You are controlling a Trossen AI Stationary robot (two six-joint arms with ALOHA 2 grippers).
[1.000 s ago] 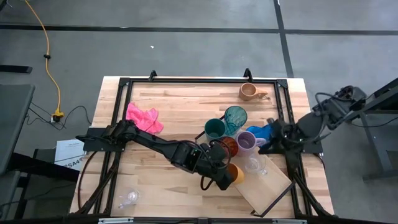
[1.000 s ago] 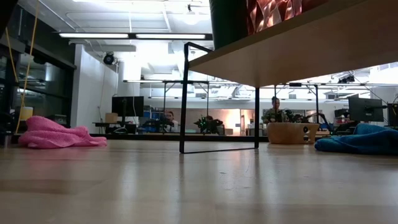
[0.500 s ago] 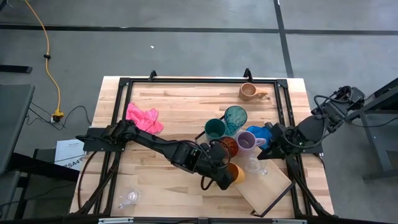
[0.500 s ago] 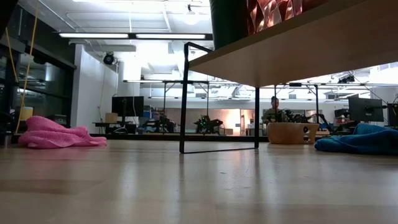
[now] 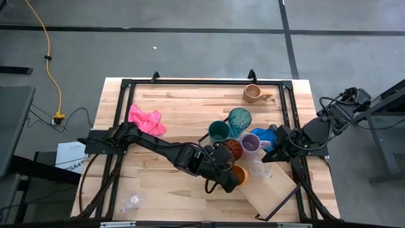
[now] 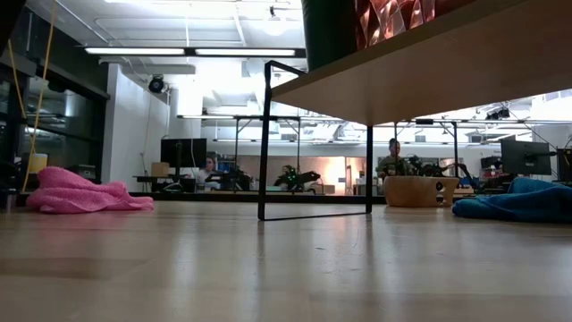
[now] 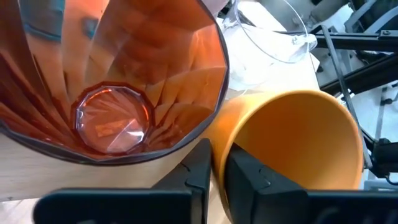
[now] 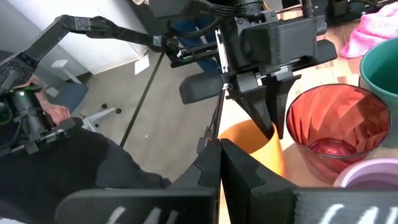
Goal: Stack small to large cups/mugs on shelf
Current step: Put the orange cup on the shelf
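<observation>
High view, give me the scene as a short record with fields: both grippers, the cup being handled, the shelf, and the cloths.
left gripper: just starting to open on the orange cup's rim
orange cup: at the shelf's left edge, beside the red faceted glass
right gripper: shut, near the purple mug
shelf: angled at the table's front right
pink cloth: back left
blue cloth: by the right arm

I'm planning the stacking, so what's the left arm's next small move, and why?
Probably open the fingers further to let go of the orange mug. The left gripper is just starting to open on its rim, and the red glass stands close beside it, so a sideways move could knock it.
</observation>
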